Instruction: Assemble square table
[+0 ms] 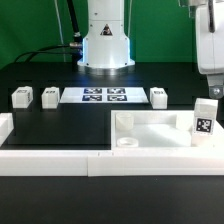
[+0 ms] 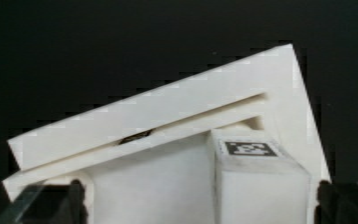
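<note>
Black table, robot base at the back. Exterior view: the large white plastic square slab with round corner sockets [image 1: 150, 128] sits on that view's right against the long low white border wall [image 1: 60, 160]. One small white tagged block leg [image 1: 205, 118] stands at its right corner, under the gripper [image 1: 211, 82]. A second leg [image 1: 22, 97] and third leg [image 1: 49, 96] sit on the marker board's [image 1: 105, 96] left, and a fourth leg [image 1: 158, 96] on its right. Wrist view: the gripper [image 2: 185, 205] is spread wide either side of the tagged block leg [image 2: 194, 175], with the slab [image 2: 194, 100] behind it.
</note>
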